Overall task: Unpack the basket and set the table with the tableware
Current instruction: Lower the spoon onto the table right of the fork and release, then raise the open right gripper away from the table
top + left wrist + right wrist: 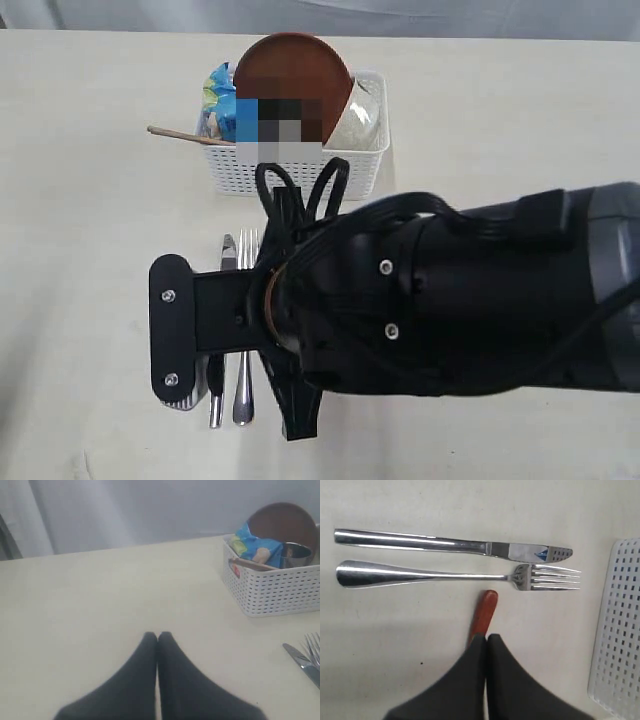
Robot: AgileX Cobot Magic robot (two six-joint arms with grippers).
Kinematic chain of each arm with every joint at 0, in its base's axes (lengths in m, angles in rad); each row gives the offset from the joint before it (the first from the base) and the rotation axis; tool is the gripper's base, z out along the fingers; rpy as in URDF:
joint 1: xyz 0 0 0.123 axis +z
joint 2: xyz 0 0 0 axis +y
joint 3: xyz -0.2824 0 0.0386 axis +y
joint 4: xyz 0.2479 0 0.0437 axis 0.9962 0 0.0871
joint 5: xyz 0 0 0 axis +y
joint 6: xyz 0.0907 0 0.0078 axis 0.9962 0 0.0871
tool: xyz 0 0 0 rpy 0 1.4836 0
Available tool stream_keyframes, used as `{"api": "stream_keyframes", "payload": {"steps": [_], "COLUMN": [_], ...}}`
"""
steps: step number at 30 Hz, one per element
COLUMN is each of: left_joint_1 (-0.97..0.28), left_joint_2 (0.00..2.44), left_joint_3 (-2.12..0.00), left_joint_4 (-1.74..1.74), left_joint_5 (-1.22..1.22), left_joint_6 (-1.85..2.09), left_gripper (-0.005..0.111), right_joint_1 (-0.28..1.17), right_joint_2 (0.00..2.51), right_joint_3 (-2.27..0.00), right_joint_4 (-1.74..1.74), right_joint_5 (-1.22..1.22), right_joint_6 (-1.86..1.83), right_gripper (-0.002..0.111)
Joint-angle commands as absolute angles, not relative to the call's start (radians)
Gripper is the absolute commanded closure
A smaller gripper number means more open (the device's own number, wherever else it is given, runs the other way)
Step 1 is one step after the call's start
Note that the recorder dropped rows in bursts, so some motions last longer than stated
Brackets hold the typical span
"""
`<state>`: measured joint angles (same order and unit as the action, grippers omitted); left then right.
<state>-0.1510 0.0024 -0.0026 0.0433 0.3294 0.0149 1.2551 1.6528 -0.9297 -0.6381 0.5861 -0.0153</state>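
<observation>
Polished steel knife [455, 544] and fork [445, 576], perforated white plastic basket [617, 630], matt cream tabletop [395, 640], glossy red spoon [483, 615]

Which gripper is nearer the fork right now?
Right. The right gripper hangs just beside the fork; the left gripper is over the table, well aside of it.

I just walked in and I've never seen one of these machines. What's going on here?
A two-armed robot is emptying a white basket and setting the table. A knife and fork lie side by side in front of the basket. The right tool, closed, sits low beside the fork, with the handle of a dark red spoon showing just past its tips. The left tool, also closed, hangs over bare table. A brown plate, chopsticks, steel cup and blue snack bag are in the basket.
</observation>
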Motion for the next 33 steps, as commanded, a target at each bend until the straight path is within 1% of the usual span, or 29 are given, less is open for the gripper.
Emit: {"api": "stream_keyframes", "payload": {"steps": [1,5,8,12,18,19,20,21,24,25,26,33], "left_joint_1": [-0.149,-0.149,-0.149,-0.149,-0.149,-0.149,-0.149,-0.149,-0.149,-0.149,-0.149,-0.149], "left_joint_2": [0.000,0.000,0.000,0.000,0.000,0.000,0.000,0.000,0.000,0.000,0.000,0.000], "left_joint_3": [0.000,0.000,0.000,0.000,0.000,0.000,0.000,0.000,0.000,0.000,0.000,0.000], "left_joint_4": [0.045,0.045,0.045,0.045,0.045,0.045,0.045,0.045,0.045,0.045,0.045,0.045], "left_joint_5": [0.320,0.320,0.320,0.320,0.320,0.320,0.320,0.320,0.320,0.320,0.320,0.320], "left_joint_6": [0.011,0.011,0.011,0.011,0.011,0.011,0.011,0.011,0.011,0.011,0.011,0.011], "left_gripper": [0.106,0.106,0.106,0.106,0.106,0.106,0.106,0.106,0.106,0.106,0.106,0.106], "right_joint_1": [1.258,1.247,1.194,1.092,0.945,0.923,0.897,0.870,0.804,0.785,0.769,0.701], "right_joint_2": [1.671,1.664,1.662,1.660,1.668,1.675,1.690,1.707,1.777,1.808,1.833,2.040], "right_joint_3": [-0.928,-0.949,-1.016,-1.158,-1.408,-1.444,-1.488,-1.533,-1.656,-1.697,-1.729,-1.937], "right_joint_4": [-0.629,-0.628,-0.625,-0.618,-0.501,-0.471,-0.442,-0.415,-0.356,-0.331,-0.311,-0.236], "right_joint_5": [0.586,0.608,0.670,0.815,0.984,1.009,1.041,1.076,1.185,1.221,1.221,1.221], "right_joint_6": [-0.011,0.109,0.233,0.373,0.378,0.378,0.378,0.371,0.365,0.365,0.365,0.400], "right_gripper": [0.109,0.109,0.109,0.109,0.107,0.104,0.098,0.090,0.062,0.056,0.053,0.054]}}
